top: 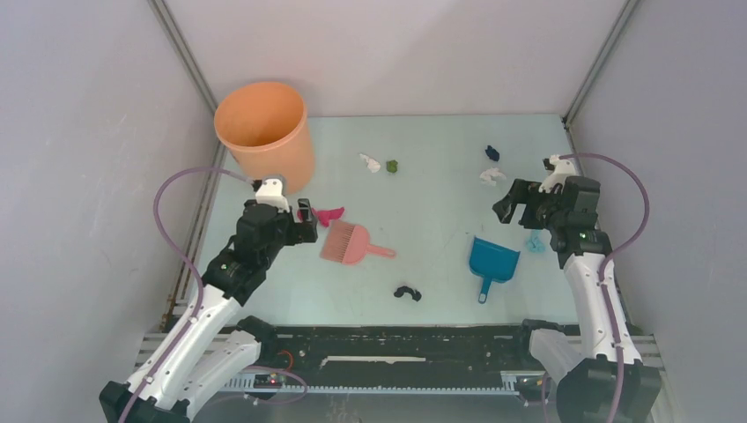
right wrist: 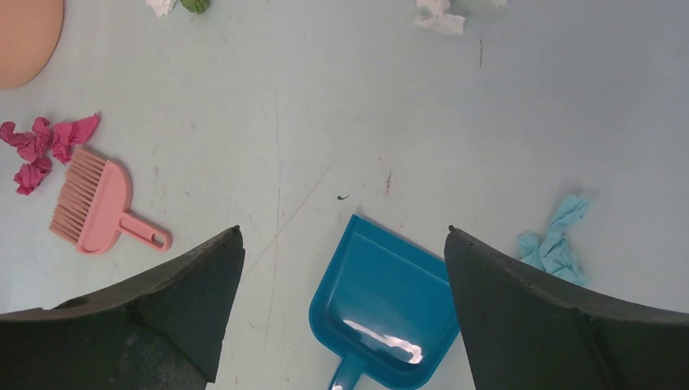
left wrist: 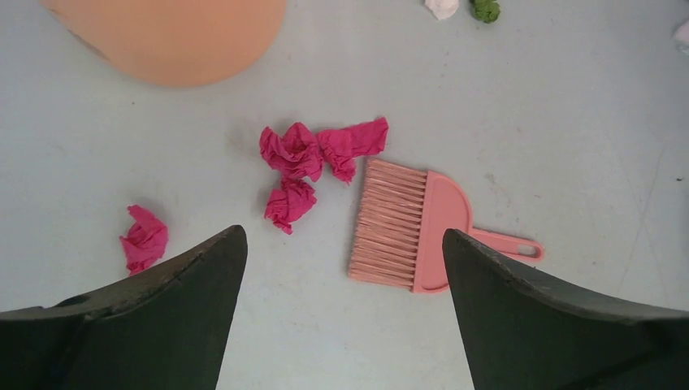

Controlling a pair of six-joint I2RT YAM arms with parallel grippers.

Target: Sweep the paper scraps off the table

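Orange bucket, pink brush, blue dustpan.

The pale mint surface carries an orange bucket at its far left corner, a pink brush, a blue dustpan and scattered paper scraps.

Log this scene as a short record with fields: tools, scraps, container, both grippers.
brush: pink plastic hand brush, lying flat on pale green table, untouched
dustpan: blue plastic dustpan, flat, right of the brush, untouched
scraps: crumpled paper scraps scattered; magenta cluster beside the bristles; none in the dustpan
container: orange round bucket, far left corner
left gripper: open, empty, facing brush
right gripper: open, empty, facing dustpan
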